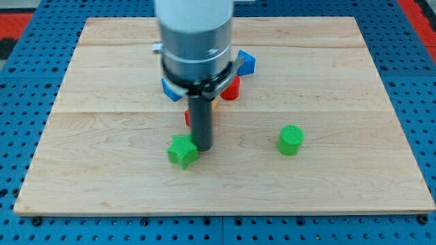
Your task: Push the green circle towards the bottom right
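The green circle (291, 140) is a short green cylinder standing right of the board's middle, apart from the other blocks. My tip (202, 148) is well to its left, at the right edge of a green star-shaped block (182, 151), touching or nearly touching it. The rod and the arm's wide grey body rise above the tip and hide part of the board behind.
Behind the arm lies a cluster: a blue block (246, 62) at the upper right, a red cylinder (231, 89), a blue block (171, 89) at the left, and a red block (187, 118) partly hidden by the rod. The wooden board (340, 190) lies on a blue pegboard.
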Controlling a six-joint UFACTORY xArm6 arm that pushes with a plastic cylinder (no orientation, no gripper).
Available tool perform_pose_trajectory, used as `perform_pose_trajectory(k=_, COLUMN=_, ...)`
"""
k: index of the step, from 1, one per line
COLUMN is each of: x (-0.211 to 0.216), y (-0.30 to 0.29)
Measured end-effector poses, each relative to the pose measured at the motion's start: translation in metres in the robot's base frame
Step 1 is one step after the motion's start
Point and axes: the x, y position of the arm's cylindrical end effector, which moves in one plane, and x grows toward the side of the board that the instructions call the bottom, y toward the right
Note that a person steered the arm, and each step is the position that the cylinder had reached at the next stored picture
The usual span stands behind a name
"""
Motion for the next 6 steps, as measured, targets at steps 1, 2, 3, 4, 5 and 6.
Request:
perform_pose_trajectory(k=1, x=-0.005, y=0.032)
perform_pose_trajectory(k=2, x=0.022, y=0.031)
perform_pose_trajectory(k=3, x=0.003, y=0.026)
perform_pose_trajectory(k=4, x=-0.022, y=0.075)
perform_pose_trajectory(k=5, x=-0.035, y=0.123)
perform_pose_trajectory(k=6, x=0.004, y=0.186)
